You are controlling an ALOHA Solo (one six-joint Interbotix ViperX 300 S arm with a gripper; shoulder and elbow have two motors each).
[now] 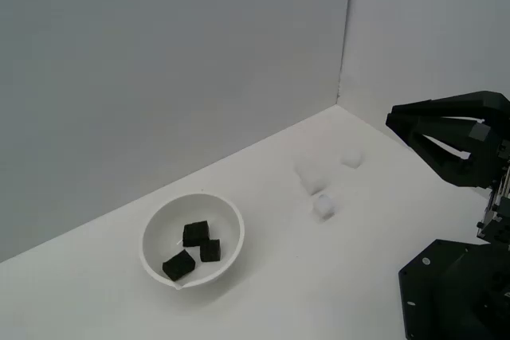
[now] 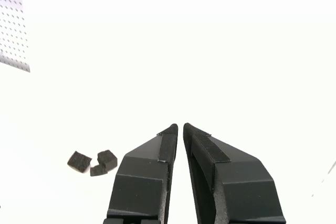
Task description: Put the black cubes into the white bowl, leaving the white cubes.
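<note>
Three black cubes (image 1: 195,233) lie together inside the white bowl (image 1: 157,220), which stands at the exterior view's left. They also show in the wrist view (image 2: 80,161), where the bowl is washed out against the white surface. Four white cubes (image 1: 323,205) lie loose on the table right of the bowl, one of them farther back (image 1: 351,158). My gripper (image 1: 392,122) hangs raised at the exterior view's right, well away from the bowl and above the table. In the wrist view the gripper (image 2: 180,126) has its fingertips almost touching, with nothing between them.
Two grey walls meet in a corner (image 1: 343,77) behind the white table. The arm's black base (image 1: 446,292) stands at the exterior view's lower right. A perforated panel (image 2: 13,24) shows at the edge of the wrist view.
</note>
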